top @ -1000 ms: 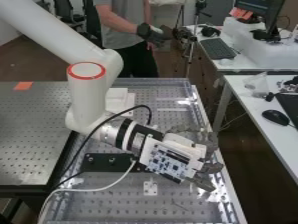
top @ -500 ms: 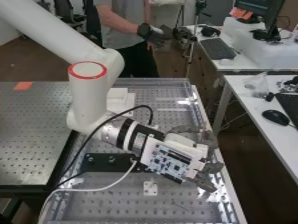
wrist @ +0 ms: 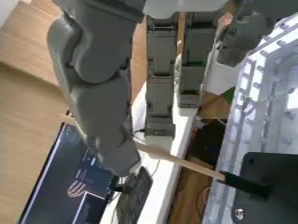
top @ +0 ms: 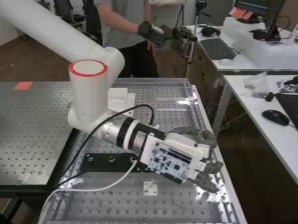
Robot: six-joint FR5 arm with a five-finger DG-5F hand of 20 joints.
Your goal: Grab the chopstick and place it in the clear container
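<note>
"What has the dark grey robot hand (wrist: pixel 159 95) got?"

"A slim pale wooden chopstick (wrist: pixel 193 165) with a black end (wrist: pixel 246 185), pinched between thumb (wrist: pixel 100 100) and fingertips in the wrist view."

"What could spoil it?"

"It seems a narrow grip, with stick jutting out either side, so a knock could swivel it or work it loose. The pinch looks to be outside the ribbed clear plastic wall (wrist: pixel 243 125), which I take for the container's; opened there, the stick could miss. And the black end might catch the flat black plate (wrist: pixel 273 167) on a tilted descent."

"And the views?"

"The wrist view gives the pinch and the stick's slant. The high view gives the white jointed arm (top: pixel 88 100) and the blue-and-white circuit board (top: pixel 169 162) on the hand. Height over the container? I can't tell."
</note>
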